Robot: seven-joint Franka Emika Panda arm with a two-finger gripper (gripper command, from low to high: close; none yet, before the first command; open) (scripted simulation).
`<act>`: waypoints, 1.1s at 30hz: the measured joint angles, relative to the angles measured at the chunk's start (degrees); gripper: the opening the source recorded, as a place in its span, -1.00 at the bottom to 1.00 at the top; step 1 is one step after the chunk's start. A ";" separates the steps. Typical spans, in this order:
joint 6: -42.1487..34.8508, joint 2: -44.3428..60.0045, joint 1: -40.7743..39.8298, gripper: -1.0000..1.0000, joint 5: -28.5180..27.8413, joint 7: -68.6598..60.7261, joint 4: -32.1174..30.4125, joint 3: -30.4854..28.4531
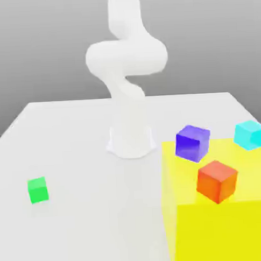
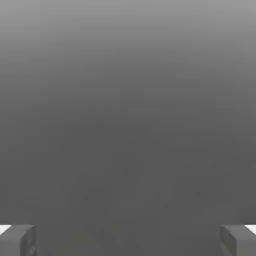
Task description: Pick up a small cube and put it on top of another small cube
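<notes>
The small cube (image 1: 37, 190) is plain bright green and sits alone on the white table (image 1: 89, 226) toward the exterior view's left. My gripper (image 2: 128, 241) is open in the hand view, its two grey fingertips (image 2: 18, 241) set far apart with nothing between them and only flat grey background beyond. The white arm (image 1: 127, 73) rises from its base (image 1: 131, 143) at the table's middle and bends upward, well away from the green cube.
A big yellow block (image 1: 224, 230) fills the front of the exterior view's right. A red-orange cube (image 1: 216, 181) rests on it, a purple cube (image 1: 192, 143) is at its back edge, and a cyan cube (image 1: 250, 134) is at the far right.
</notes>
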 joint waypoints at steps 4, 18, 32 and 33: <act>2.97 4.55 -4.81 0.00 1.78 9.22 -2.83 -0.10; 12.93 19.92 -20.28 0.00 5.59 41.85 -12.33 0.45; 23.15 35.08 -34.61 0.00 4.72 77.84 -21.91 0.08; 23.89 36.15 -35.48 0.00 4.35 80.63 -22.60 -0.18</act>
